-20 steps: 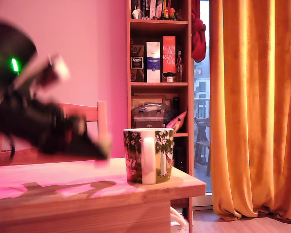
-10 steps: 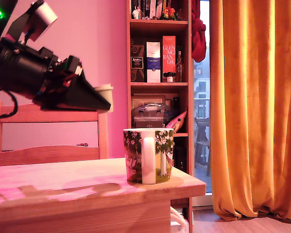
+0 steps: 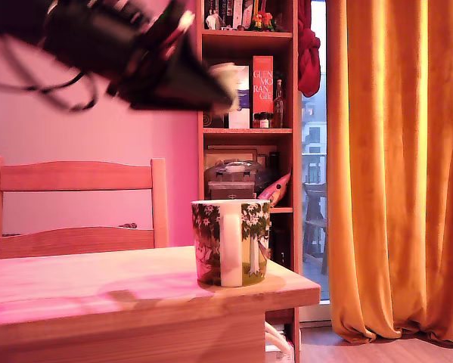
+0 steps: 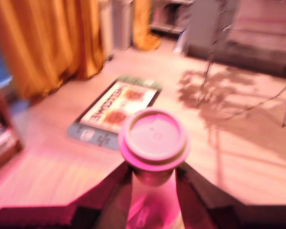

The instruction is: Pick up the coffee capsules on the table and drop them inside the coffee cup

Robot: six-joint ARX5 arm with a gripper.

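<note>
Beige capsule [image 4: 154, 139] (rim up) in closed hand [image 3: 215, 89], above white cup [image 3: 231, 242].

1 capsule [image 4: 153, 138], 1 cup [image 3: 231, 243], 1 chair [image 3: 75, 208] at the table.

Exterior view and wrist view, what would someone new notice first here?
The blurred black robot hand, high at the exterior view's upper left, grips a small pale beige coffee capsule above and left of the large white tree-printed ceramic mug. That mug stands near the light wooden table's right corner, with tall orange curtains behind.
</note>
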